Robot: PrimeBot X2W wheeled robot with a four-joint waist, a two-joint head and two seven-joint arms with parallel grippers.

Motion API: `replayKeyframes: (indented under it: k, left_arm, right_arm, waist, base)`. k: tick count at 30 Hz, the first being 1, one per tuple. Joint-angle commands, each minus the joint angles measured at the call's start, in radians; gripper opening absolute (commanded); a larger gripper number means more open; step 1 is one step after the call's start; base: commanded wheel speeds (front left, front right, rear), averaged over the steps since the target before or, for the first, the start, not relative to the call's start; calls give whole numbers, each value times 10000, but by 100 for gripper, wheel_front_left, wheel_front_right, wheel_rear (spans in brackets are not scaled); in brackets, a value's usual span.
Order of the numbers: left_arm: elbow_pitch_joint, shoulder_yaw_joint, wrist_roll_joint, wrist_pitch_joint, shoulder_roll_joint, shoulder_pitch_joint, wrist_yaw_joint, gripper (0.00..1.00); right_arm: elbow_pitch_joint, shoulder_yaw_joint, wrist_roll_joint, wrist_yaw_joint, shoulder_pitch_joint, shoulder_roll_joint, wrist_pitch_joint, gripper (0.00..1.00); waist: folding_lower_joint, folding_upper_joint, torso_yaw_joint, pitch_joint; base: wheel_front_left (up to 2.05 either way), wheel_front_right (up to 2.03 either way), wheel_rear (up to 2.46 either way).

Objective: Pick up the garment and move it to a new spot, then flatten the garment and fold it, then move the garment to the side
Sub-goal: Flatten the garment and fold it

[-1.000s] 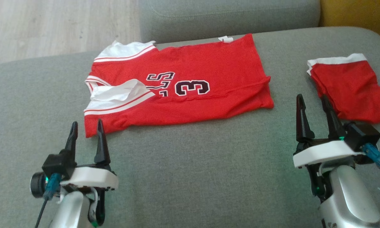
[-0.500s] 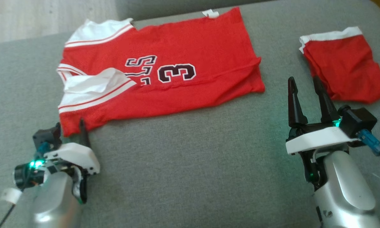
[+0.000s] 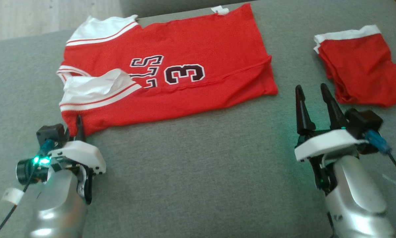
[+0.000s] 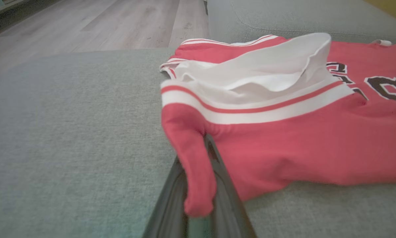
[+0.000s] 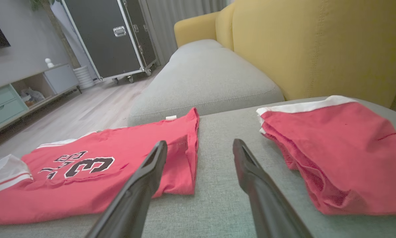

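Near strip: you have bare grey fabric sofa cushion (image 3: 198, 172) open between both arms.
Middle: the red basketball jersey with white trim (image 3: 201, 43) lies flat, near left corner clamped in the left gripper (image 3: 76, 124).
Right lane: bare gap between jersey hem and folded red shorts with a white waistband (image 3: 359, 66); the right gripper (image 3: 311, 87), fingers spread, points into it.
Far right: a yellow upholstered backrest (image 5: 316, 43) rises behind the shorts.

You can read 1 numeral on the red jersey (image 3: 214, 46): a large dark "3" (image 3: 184, 73) outlined in white, lying sideways in the head view. Beside it stands dark outlined lettering. Only "LS" (image 3: 147, 60) is legible there; a white flap (image 3: 95, 86) covers the remainder. Any print on the tag (image 3: 220, 10) at the jersey's edge is too small to read.
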Motion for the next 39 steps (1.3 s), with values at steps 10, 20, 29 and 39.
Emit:
replayKeyframes:
  k: [10, 20, 29, 39]
  left_arm:
    - [-2504, -352, 775, -923, 182, -477, -284, 0]
    - [-3568, -787, 1078, -929, -77, -247, -497, 0]
    - [-3614, -895, 1133, -930, -160, -281, -502, 0]
    - [-3412, -887, 1128, -931, -105, -306, -493, 0]
  right_arm:
    - [1876, -182, -680, -7, -1930, 83, 1512, 100]
    - [4482, -1206, -1607, -7, -3608, 83, 2507, 100]
    - [6429, -1082, -2010, -7, -4379, 83, 2976, 100]
    - [7383, -74, -1563, -7, -4651, 83, 3505, 0]
  waist:
    - [0, 0, 753, -146]
    - [0, 0, 1334, 135]
    - [0, 0, 1506, 279]
    - [0, 0, 1532, 242]
  base:
    - [0, 0, 0]
    - [0, 0, 0]
    - [0, 0, 0]
    - [0, 0, 0]
